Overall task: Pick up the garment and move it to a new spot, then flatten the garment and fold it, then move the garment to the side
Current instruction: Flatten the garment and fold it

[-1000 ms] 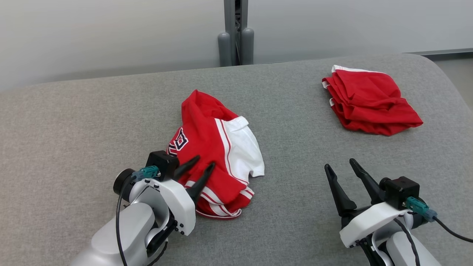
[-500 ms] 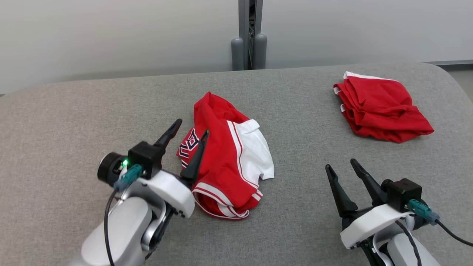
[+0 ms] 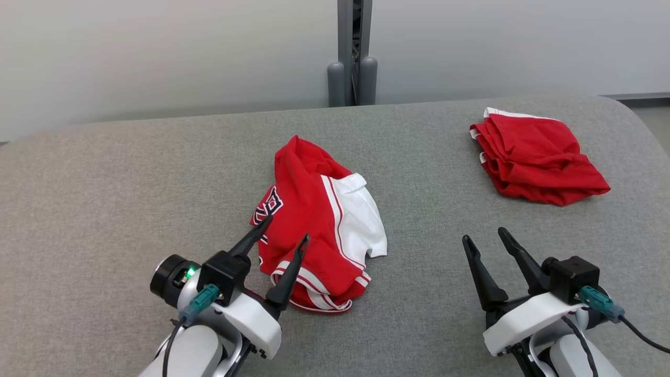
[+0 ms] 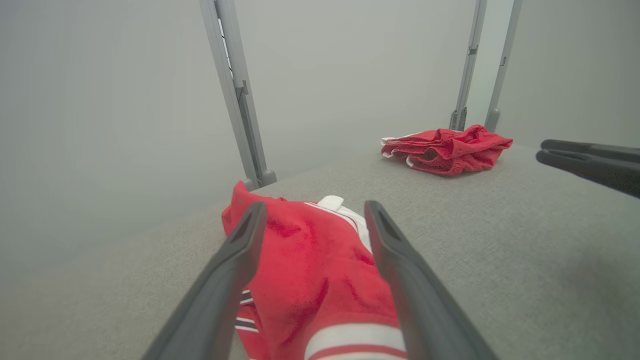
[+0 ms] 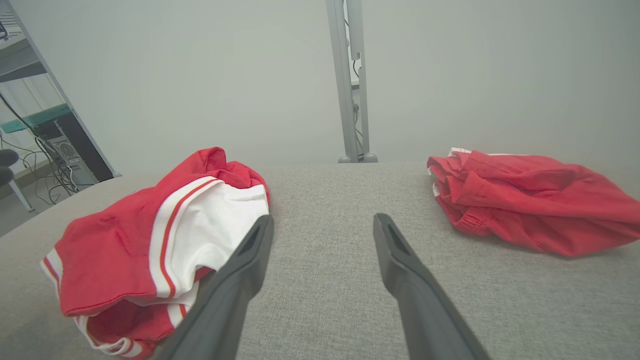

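Note:
A crumpled red and white garment (image 3: 314,230) with dark lettering lies in a heap at the middle of the grey padded surface (image 3: 104,183). My left gripper (image 3: 288,228) is open over the heap's near left edge. In the left wrist view the garment (image 4: 310,270) shows between the spread fingers of the left gripper (image 4: 315,205), and neither finger grips it. My right gripper (image 3: 483,234) stands open at the lower right with nothing between its fingers, well apart from the heap. In the right wrist view the garment (image 5: 150,235) lies left of the right gripper (image 5: 324,219).
A second, folded red garment (image 3: 534,154) lies at the far right of the surface, also visible as the red garment (image 5: 525,205) and the red garment (image 4: 445,147). A grey post (image 3: 352,52) stands behind the far edge. The surface rounds off at the right.
My left gripper went from about half open on the garment's edge to wide open, lifted off, then drew back toward me. The garment stays in its heap. The head camera shifted slightly.

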You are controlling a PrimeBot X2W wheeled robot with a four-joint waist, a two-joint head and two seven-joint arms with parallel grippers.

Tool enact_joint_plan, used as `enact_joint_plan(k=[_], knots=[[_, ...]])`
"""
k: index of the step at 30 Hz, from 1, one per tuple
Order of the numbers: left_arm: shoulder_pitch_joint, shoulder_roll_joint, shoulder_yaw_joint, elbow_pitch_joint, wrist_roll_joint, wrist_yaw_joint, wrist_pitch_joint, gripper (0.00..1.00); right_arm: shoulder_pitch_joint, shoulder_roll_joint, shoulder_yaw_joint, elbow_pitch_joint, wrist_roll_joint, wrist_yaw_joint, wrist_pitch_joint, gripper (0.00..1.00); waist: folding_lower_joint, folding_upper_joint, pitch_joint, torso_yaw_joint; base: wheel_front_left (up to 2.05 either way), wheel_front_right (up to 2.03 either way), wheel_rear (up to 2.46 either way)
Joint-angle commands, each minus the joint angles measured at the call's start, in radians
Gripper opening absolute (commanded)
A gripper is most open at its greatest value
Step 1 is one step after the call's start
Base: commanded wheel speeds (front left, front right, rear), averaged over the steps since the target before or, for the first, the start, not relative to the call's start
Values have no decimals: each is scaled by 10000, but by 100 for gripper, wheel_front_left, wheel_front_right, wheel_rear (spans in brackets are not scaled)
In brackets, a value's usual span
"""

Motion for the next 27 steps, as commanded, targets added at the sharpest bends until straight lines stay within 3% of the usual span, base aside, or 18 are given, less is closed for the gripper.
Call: enact_joint_plan(k=[1, 15, 27], knots=[[11, 69, -60, 72, 112, -67, -55, 100, 22, -48, -57, -50, -29, 1, -10, 100, 0, 0, 84, -70, 0, 0, 0], [-507, 20, -1644, 595, 1393, -458, 533, 100, -80, 25, -267, -142, -120, 1, -10, 100, 0, 0, 374, -437, 0, 0, 0], [-900, 59, -2603, 1479, 2456, -258, 661, 100, -129, 34, -153, -72, -131, 1, -10, 100, 0, 0, 283, -681, 0, 0, 0]])
